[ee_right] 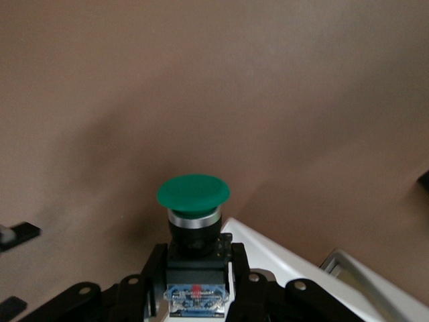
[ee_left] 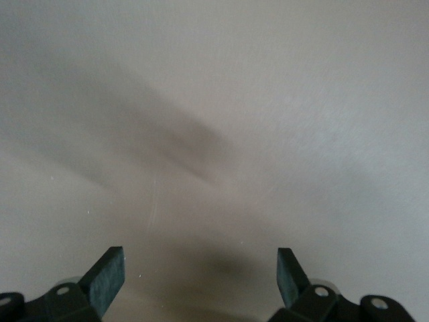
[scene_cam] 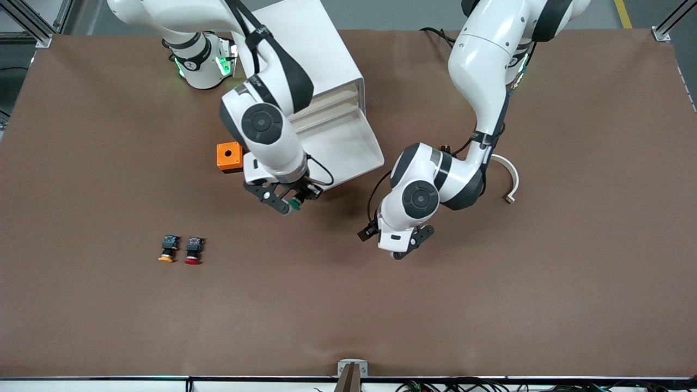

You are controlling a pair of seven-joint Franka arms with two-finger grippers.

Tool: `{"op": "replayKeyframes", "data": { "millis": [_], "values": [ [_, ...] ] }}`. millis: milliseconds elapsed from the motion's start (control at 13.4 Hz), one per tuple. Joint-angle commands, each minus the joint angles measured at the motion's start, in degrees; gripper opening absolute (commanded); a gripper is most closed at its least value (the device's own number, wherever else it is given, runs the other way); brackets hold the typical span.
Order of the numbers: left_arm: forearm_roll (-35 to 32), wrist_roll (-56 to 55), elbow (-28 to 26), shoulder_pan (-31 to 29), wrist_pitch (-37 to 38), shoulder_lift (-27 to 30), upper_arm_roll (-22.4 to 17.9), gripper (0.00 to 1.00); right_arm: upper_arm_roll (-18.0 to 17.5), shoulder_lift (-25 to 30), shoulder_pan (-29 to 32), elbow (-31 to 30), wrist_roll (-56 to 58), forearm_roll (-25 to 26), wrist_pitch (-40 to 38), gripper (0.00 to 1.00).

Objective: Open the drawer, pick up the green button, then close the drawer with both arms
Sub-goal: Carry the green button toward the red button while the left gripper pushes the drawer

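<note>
Across the brown table (scene_cam: 490,305), the two arms reach down from their bases toward the middle. At the robots' edge stands the white cabinet (scene_cam: 305,49), with the drawer (scene_cam: 343,144) pulled out of it toward the front camera, its shallow tray lying open.

From its base beside the cabinet, the right arm (scene_cam: 261,109) bends sharply at the elbow and drops its wrist over the drawer's front corner. The right gripper (scene_cam: 291,200) hangs over the table just past the drawer's front edge, pointing almost straight down. Its fingers (ee_right: 151,268) are closed on the button (ee_right: 194,221), pinching the black body from both sides, with the green cap pointing away from the wrist and the bluish-grey rear end toward the palm. The button is up in the air, clear of the drawer and the table.

Toward the other end of the table, the left arm (scene_cam: 484,81) comes down in a folded pose, its forearm doubled back. The left gripper (scene_cam: 405,245) hovers over bare table, well apart from the drawer, its fingers (ee_left: 107,275) spread wide with nothing between them.

Beside the drawer, toward the right arm's end, sits an orange box (scene_cam: 229,157). Nearer the front camera lie the orange-capped button (scene_cam: 168,249) and the red-capped button (scene_cam: 193,250), just beside each other.
</note>
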State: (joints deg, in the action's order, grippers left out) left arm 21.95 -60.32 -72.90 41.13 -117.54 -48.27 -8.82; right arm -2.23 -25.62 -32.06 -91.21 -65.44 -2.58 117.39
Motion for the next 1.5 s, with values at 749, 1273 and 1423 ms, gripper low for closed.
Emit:
{"op": "replayKeyframes", "data": {
  "millis": [749,1273,1423],
  "values": [
    [0.7,-14.1,-5.6,13.4,0.8,1.2,-0.4,1.00,-0.8,-2.6,17.2,0.8,36.0,0.8,-1.1,0.00],
    [0.9,-19.2,-5.5,16.4,4.1,2.0,4.1,1.00,-0.8,-5.7,22.2,-3.8,45.9,0.8,7.0,0.00],
    [0.8,-20.6,-5.4,16.4,4.1,2.0,5.5,1.00,-0.8,-5.8,22.9,-5.5,47.3,0.8,8.9,0.00]
  ]
}}
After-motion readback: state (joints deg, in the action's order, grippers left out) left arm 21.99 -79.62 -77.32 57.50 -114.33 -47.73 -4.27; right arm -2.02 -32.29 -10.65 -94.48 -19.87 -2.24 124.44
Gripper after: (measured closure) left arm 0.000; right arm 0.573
